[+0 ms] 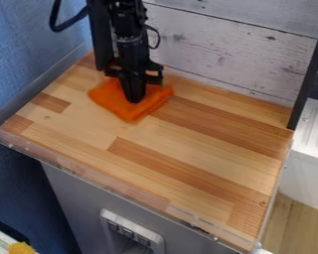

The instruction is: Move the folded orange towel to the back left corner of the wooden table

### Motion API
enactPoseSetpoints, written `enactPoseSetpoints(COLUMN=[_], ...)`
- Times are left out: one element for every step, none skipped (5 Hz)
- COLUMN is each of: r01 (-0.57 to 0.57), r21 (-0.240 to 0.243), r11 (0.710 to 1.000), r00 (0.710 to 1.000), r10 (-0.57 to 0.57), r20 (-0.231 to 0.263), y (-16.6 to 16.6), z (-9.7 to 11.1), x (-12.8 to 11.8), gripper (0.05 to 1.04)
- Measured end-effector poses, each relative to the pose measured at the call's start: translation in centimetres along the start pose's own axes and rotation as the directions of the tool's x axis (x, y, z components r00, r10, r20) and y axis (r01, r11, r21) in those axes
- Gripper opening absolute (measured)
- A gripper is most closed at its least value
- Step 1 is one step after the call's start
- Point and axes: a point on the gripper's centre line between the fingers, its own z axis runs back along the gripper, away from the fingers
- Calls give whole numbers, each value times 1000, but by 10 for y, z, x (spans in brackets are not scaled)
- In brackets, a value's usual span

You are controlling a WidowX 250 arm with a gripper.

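Clear edging (75, 167) is fixed along the six-o'clock side of the desk (188, 149); towards eleven o'clock, the orange cloth (129, 112) is touched by the pincer (133, 99), whose grip cannot be told. The cloth is laid down, not lifted.

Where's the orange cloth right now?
In the camera view, the orange cloth lies at the upper left of the wooden tabletop, under the black gripper, near the white plank wall.
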Motion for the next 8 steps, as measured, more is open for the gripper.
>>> enactPoseSetpoints(r01=[52,92,116,124,126,106,105,108], r21=[10,23,31,34,25,7,22,25], r11=[999,995,993,992,992,994,994,994], r00=[999,996,993,992,990,990,993,993], r10=[-52,-91,-115,-123,-124,-105,-103,-107], r20=[-9,-21,-32,-42,-69,-97,-54,-40], y=[13,23,32,40,49,47,29,-1], z=[1,2,2,4,8,11,33,43], x=[5,10,12,13,9,4,8,8], gripper=[62,61,61,85,237,492,784,996])
